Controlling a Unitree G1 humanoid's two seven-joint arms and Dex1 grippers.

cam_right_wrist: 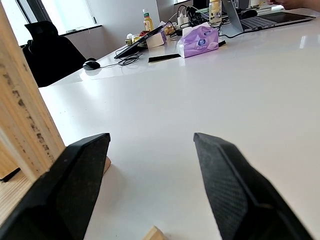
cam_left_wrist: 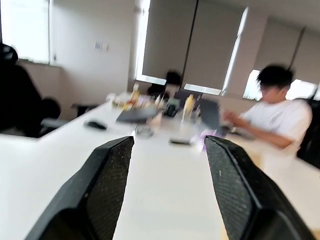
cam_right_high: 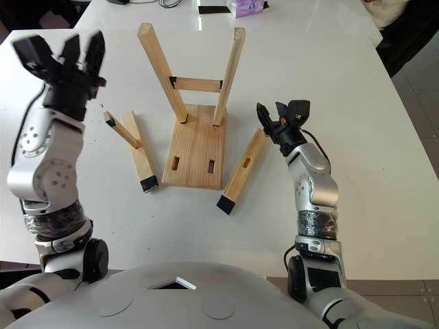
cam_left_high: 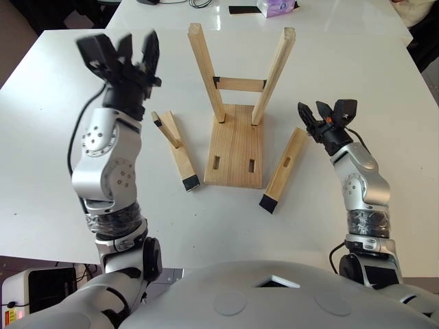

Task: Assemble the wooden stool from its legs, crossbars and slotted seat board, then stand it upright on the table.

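We find the right gripper (cam_left_high: 326,112) with fingers apart and empty. The loose leg (cam_left_high: 285,166) lies just beside them on the seat board (cam_left_high: 234,147) side, its length running back toward the robot. The left gripper (cam_left_high: 127,53), likewise spread, stands farther off.

Found seat board (cam_right_high: 195,147) flat on white table (cam_right_high: 357,137), two legs (cam_right_high: 162,72) upright in it, joined by crossbar (cam_right_high: 197,84). Noted loose leg (cam_right_high: 241,171) just beside right gripper (cam_right_high: 281,114), fingers apparently spread.
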